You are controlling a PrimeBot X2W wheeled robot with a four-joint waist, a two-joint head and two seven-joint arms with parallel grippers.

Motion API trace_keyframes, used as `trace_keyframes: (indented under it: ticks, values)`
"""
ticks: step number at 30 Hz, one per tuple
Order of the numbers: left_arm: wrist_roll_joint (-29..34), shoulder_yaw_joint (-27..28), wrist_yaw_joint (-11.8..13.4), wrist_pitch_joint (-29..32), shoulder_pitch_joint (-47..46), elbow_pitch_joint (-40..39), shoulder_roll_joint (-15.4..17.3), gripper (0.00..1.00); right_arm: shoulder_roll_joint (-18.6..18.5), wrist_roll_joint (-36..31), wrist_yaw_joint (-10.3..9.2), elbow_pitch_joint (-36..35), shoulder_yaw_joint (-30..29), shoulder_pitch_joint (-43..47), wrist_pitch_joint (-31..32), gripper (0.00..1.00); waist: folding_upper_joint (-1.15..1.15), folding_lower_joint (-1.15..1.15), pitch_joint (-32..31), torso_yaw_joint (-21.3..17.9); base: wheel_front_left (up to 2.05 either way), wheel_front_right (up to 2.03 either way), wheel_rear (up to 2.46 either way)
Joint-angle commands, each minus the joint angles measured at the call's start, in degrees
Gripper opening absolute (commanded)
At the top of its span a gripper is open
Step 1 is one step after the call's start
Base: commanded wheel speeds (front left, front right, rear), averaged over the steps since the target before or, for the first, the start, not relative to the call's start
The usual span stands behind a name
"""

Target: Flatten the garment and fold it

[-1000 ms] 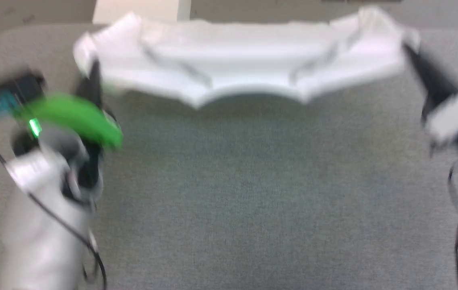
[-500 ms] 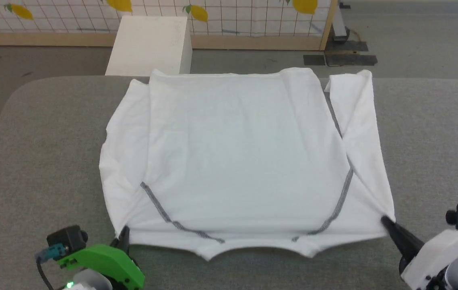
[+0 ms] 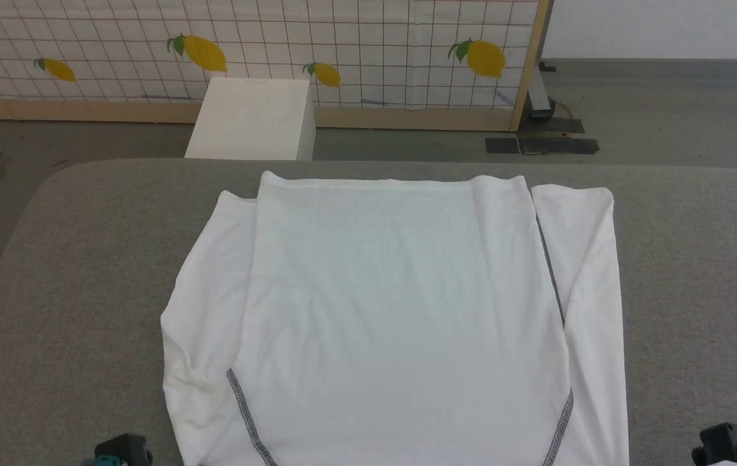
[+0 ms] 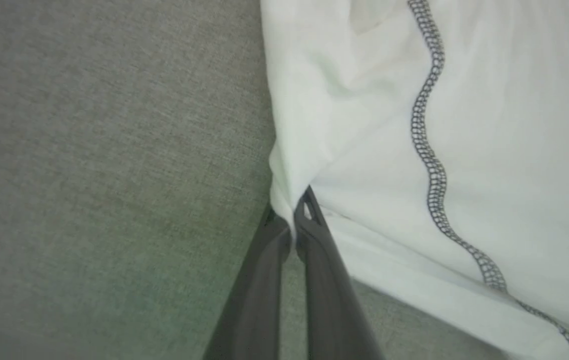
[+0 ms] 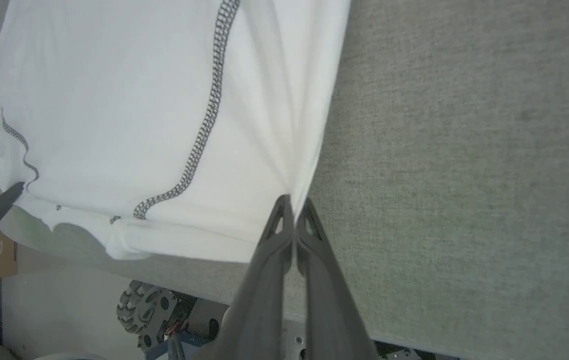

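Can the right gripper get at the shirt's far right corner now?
Probably not yet: the right gripper is shut on the garment at its near corner. Table beside it looks free.

The tabletop (image 3: 70, 259) is covered in grey woven fabric and has a rounded far-left corner. Beyond the tabletop's far edge, toward its left half, a rigid white box (image 3: 252, 120) stands on the grey floor (image 3: 666, 110). Farther behind the tabletop, a grid-patterned panel (image 3: 368, 65) printed with yellow lemons (image 3: 203, 53) stands upright in a wooden frame (image 3: 530, 65). Beyond the tabletop's right half, dark flat plates (image 3: 542, 145) lie on the floor at the frame's foot. A white wall (image 3: 660, 26) stands farthest from the tabletop.
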Motion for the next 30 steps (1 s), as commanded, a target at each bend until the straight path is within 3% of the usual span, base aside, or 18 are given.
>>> trace_keyframes:
  ticks: [1, 7, 9, 10, 11, 12, 19, 23, 30]
  values:
    - [0.3, 0.3, 1.1, 1.0, 1.9, 0.6, 1.3, 0.00, -0.4, -1.0, -0.12, 0.1, -0.8, 1.2, 1.7, 0.00, 0.00, 0.01, -0.2, 0.1, 0.00, 0.00, 0.00]
    - [-0.7, 0.1, 1.6, 2.5, 2.8, 0.4, 1.1, 0.00, 0.4, -1.6, -0.12, -0.4, -0.6, 2.3, 6.6, 0.00, 0.00, 0.01, -0.2, 0.3, 0.00, 0.00, 0.00]
    - [-1.2, 0.3, 1.6, 2.5, 2.7, 0.0, 0.7, 0.45, 0.7, -1.7, -0.12, -1.1, -0.7, 1.6, 5.3, 0.00, 0.00, 0.01, -0.2, 0.3, 0.00, 0.00, 0.00]
    - [-1.4, 0.4, 1.7, 2.7, 2.7, -0.2, 0.8, 1.00, 0.8, -1.7, -0.12, -1.0, -0.7, 1.5, 5.0, 0.00, 0.00, 0.01, -0.2, 0.2, 0.00, 0.00, 0.00]
    - [-1.5, 0.5, 1.7, 2.9, 2.7, -0.6, 0.8, 1.00, 0.8, -1.7, -0.12, -1.1, -0.5, 1.3, 4.8, 0.28, 0.00, 0.01, -0.2, 0.2, 0.00, 0.00, 0.00]
    - [-1.9, 0.8, 1.8, 3.1, 2.7, -1.2, 0.8, 1.00, 0.7, -1.8, -0.12, -1.4, -0.4, 0.9, 4.2, 1.00, 0.00, 0.01, -0.2, 0.1, 0.00, 0.00, 0.00]
    - [-2.6, 4.1, 3.6, 3.7, 2.5, -7.8, 3.3, 1.00, 0.8, 0.4, -0.12, -4.2, -2.3, -2.4, 1.2, 1.00, 0.00, 0.01, 0.2, -0.2, 0.00, 0.00, 0.00]
    - [-0.9, 7.8, 3.6, -2.1, 0.7, -13.9, 4.7, 1.00, 1.6, -0.4, -0.12, -5.7, -7.8, -7.2, -3.0, 1.00, 0.00, 0.01, 0.8, -0.3, 0.00, 0.00, 0.00]
    - [5.5, 8.9, -3.2, -20.1, -4.9, -17.0, 4.8, 1.00, 2.2, -6.1, -0.12, -1.1, -13.1, -21.8, -11.5, 1.00, 0.00, 0.01, 4.1, -0.9, 0.00, 0.00, 0.00]
